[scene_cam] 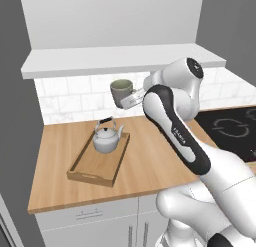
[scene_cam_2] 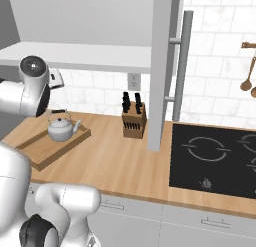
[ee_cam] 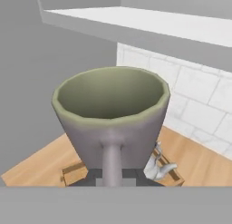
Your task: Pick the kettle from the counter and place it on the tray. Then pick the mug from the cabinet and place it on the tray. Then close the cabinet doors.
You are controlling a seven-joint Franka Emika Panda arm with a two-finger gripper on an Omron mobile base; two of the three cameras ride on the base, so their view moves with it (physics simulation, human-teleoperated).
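The grey-green mug (scene_cam: 121,91) hangs in the air below the open cabinet's white shelf floor (scene_cam: 120,58), tilted, with its mouth facing the hand camera (ee_cam: 111,109). My gripper (scene_cam: 132,100) is shut on the mug's side handle (ee_cam: 111,157). The silver kettle (scene_cam: 106,138) stands upright at the far end of the light-wood tray (scene_cam: 92,167) on the wooden counter (scene_cam: 55,151), below and left of the mug. From the right I see the kettle (scene_cam_2: 61,128) on the tray (scene_cam_2: 52,147). One cabinet door (scene_cam_2: 162,66) stands open, edge-on, with its bar handle (scene_cam_2: 181,66).
A knife block (scene_cam_2: 134,120) stands on the counter by the tiled wall. The black cooktop (scene_cam_2: 215,156) lies to the right. Wooden utensils (scene_cam_2: 247,66) hang on the wall at far right. My own arm (scene_cam: 175,131) crosses the space right of the tray.
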